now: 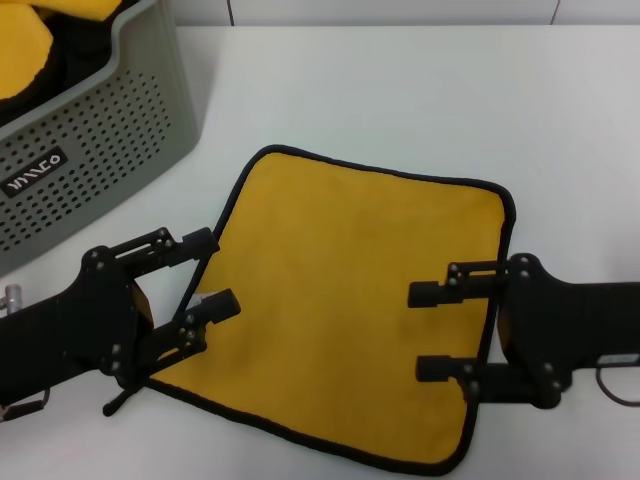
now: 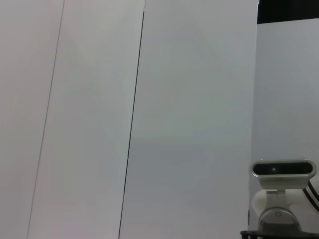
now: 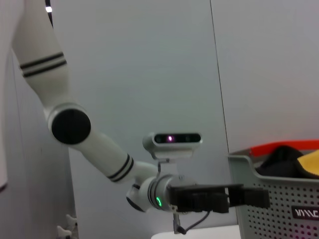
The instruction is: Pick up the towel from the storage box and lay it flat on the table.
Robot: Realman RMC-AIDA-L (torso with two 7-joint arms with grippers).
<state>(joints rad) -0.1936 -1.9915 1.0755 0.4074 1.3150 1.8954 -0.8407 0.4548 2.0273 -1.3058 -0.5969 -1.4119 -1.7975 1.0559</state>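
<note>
Both our grippers hover with fingers spread, gripping nothing: the left gripper [image 1: 205, 272] over the towel's [image 1: 340, 300] left edge, the right gripper [image 1: 430, 330] over its right edge. That towel lies flat, yellow side up, on the tabletop [image 1: 400, 90], beside the storage box [image 1: 100, 140]. We judge laying done; next we withdraw cleanly.

**Cut off and covered**

The storage box [image 1: 95, 130] runs past the head view's top and left edges, its contents mostly out of sight. The towel [image 1: 340, 300] keeps its near edge just inside the bottom border, and both side edges pass under the left hand [image 1: 205, 272] and right hand [image 1: 428, 330].
</note>
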